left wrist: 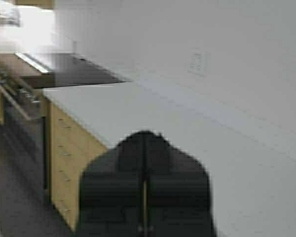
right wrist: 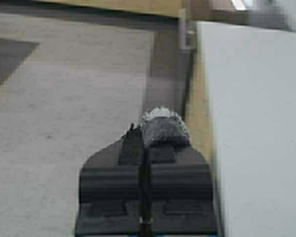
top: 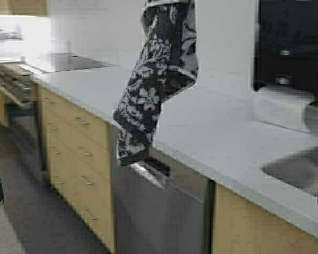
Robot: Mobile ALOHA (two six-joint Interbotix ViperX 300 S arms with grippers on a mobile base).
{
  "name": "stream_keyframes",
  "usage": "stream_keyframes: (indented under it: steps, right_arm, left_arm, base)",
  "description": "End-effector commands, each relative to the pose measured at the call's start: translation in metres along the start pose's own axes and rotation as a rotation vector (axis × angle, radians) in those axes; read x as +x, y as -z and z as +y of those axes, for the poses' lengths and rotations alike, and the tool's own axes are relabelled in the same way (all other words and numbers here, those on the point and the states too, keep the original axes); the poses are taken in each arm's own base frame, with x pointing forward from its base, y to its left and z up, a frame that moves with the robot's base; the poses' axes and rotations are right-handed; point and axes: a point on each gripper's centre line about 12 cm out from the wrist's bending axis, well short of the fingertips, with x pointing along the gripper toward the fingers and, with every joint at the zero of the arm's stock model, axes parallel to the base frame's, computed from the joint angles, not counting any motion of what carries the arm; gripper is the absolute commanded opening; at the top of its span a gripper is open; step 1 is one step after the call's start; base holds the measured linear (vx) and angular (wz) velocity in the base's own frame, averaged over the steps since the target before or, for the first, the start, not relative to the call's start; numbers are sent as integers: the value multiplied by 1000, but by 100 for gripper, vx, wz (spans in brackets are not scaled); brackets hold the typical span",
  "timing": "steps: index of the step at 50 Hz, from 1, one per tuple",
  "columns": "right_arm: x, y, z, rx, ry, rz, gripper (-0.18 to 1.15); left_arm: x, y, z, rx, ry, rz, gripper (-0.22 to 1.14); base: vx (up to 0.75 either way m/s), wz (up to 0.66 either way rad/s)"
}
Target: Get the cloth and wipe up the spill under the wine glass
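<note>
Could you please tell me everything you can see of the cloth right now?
The cloth is a soft, towel-like fabric, dark grey-black with a pale floral and leaf pattern and a light border. In the high view it hangs lengthwise in folds from above the top of the picture, over the pale countertop, its lower end dangling before the dishwasher's handle. In the right wrist view, a fuzzy grey bunch of it sticks out past the shut tips of the right gripper, which holds it.
</note>
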Motion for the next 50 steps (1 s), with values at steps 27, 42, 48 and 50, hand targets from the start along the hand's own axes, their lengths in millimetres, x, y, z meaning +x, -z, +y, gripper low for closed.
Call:
stream_keyframes:
  steps: [27, 42, 48, 50]
  right_arm:
    - [9, 28, -44, 18, 127, 74, 7]
    - [11, 43, -43, 21, 122, 104, 7]
    - [11, 43, -43, 21, 122, 104, 7]
    - [10, 43, -43, 21, 122, 104, 7]
  left_arm:
    - [16, 1, 0, 65, -2, 15, 2]
    - [10, 6, 1, 38, -6, 13, 2]
    - [9, 8, 2, 11, -12, 20, 2]
    - [9, 8, 2, -2, -15, 21, 2]
  base:
    - [-2, 51]
    - [3, 58]
    - [3, 63]
    - [3, 66]
